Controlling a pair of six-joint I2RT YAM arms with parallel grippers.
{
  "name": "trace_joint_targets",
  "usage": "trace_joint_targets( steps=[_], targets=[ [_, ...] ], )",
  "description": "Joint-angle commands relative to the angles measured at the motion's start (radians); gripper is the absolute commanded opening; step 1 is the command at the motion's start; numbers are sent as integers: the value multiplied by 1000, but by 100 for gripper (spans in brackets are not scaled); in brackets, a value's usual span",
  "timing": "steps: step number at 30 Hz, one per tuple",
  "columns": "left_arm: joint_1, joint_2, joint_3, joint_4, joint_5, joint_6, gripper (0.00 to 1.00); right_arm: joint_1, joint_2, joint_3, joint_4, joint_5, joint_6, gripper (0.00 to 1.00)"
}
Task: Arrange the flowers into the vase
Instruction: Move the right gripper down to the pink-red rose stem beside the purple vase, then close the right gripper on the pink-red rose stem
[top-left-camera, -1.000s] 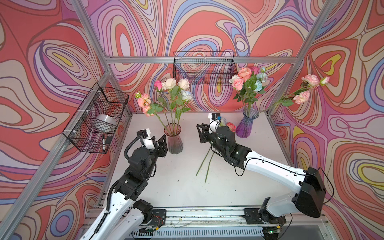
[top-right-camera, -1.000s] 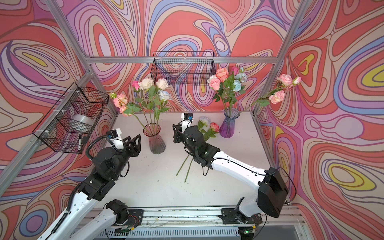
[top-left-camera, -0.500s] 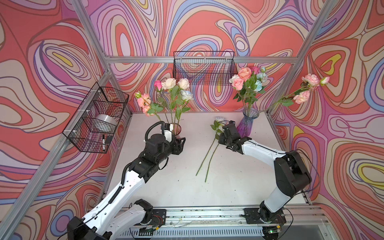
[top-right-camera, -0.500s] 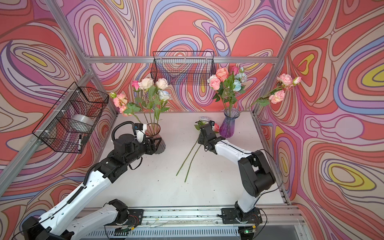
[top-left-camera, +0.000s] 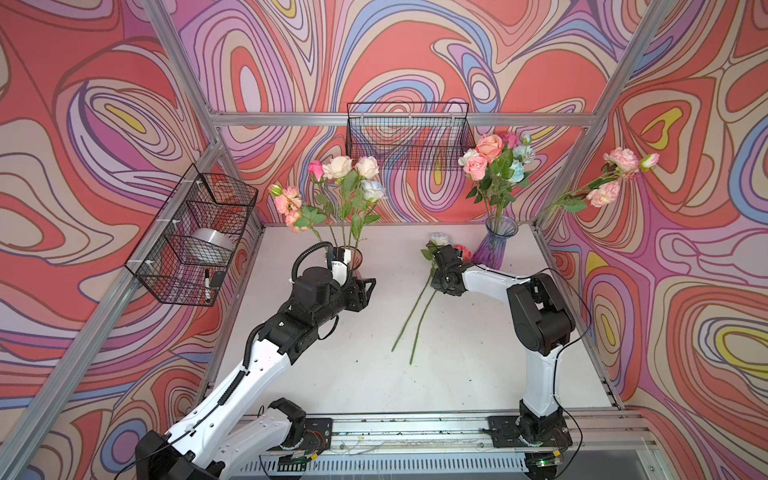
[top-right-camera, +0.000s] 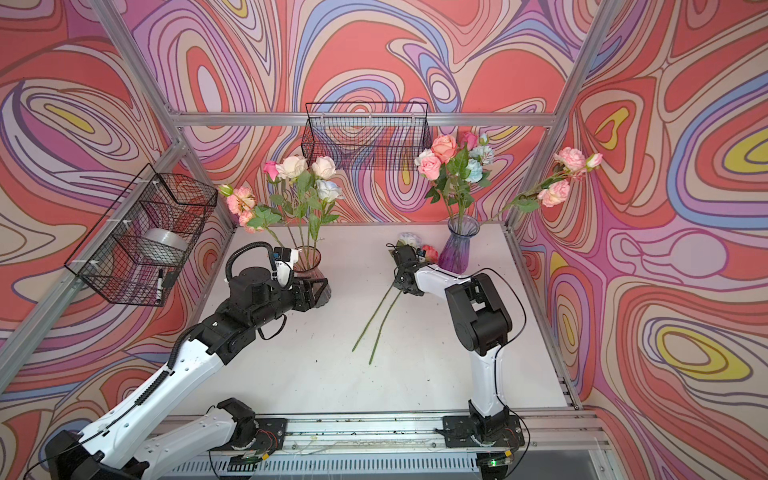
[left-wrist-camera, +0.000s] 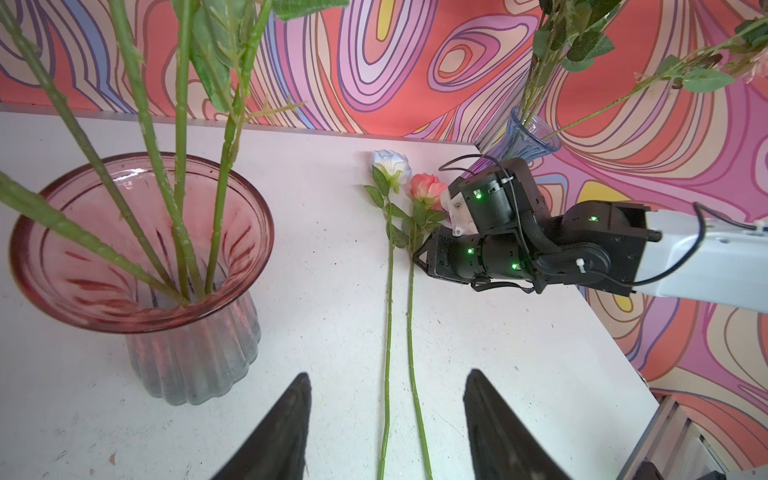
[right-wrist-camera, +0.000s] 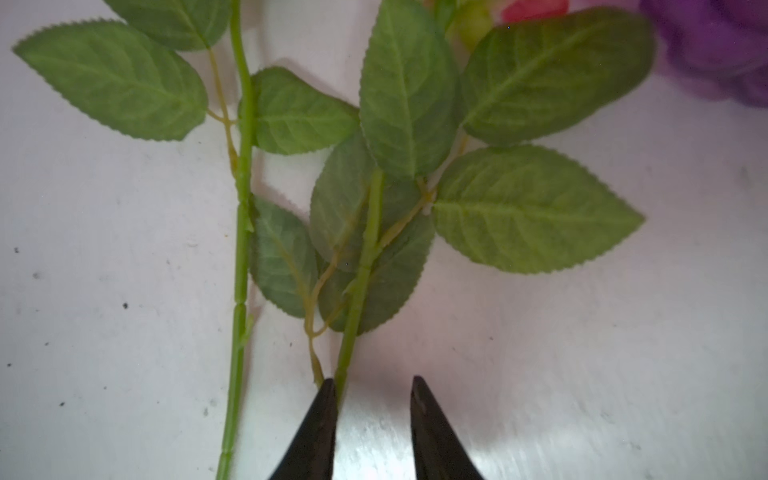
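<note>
Pick-up step: right end effector (right-wrist-camera: 372, 384), narrowly parted, must straddle coral rose stem (right-wrist-camera: 365, 257), purple vase's (top-left-camera: 494, 249) eight o'clock; left end effector (left-wrist-camera: 387, 374) wide, empty.

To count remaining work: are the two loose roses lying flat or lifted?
Lying flat: the pale rose and coral rose rest full-length on the table.

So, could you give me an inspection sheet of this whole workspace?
Surface: white table, lightly speckled.
Job's things: pink vase and purple vase both hold flowers; pale blue rose and coral rose lie loose.
Clutter: nothing seen.
Grippers: left gripper open, empty; right gripper open, low at the coral rose's stem.
Cables: ribbed hose loops up behind the left gripper.
Surroundings: side basket with tape roll, marker; back basket looks empty; swirly walls.
</note>
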Motion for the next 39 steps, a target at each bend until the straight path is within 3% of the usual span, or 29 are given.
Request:
trace_joint_targets(
  steps=[1, 6, 19, 25, 39],
  targets=[
    [-4, -26, 27, -14, 0, 9, 60, -2, 25, 29, -3, -22, 34, 29],
    [-4, -40, 24, -12, -18, 19, 60, -2, 26, 17, 25, -49, 43, 24],
    [-3, -54, 26, -21, -47, 34, 61, -2, -10, -25, 97, -115, 24, 27],
    [-3, -64, 23, -15, -47, 35, 61, -2, -86, -70, 143, -86, 14, 28],
    [-3, -74, 22, -14, -50, 38, 62, -1, 42, 3, 77, -97, 20, 27]
  ],
)
